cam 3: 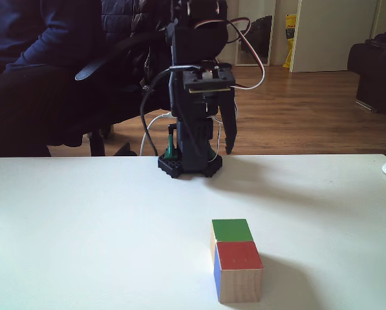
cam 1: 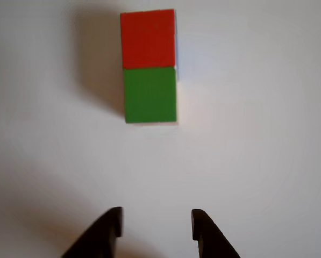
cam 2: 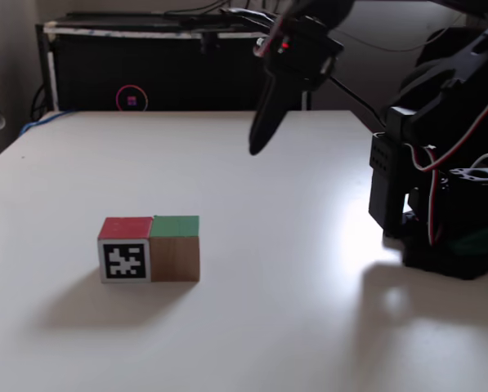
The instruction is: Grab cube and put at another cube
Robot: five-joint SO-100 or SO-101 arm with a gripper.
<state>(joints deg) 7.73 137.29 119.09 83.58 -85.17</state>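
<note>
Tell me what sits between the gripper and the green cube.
Nothing. In the other view, bare white table runs from the open gripper up to the green cube, which touches the red cube beyond it.

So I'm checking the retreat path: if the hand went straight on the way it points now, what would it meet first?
Likely bare table. The open hand points down at the white surface short of the green-faced cube, which sits against the red-faced cube. Depth is unclear.
</note>
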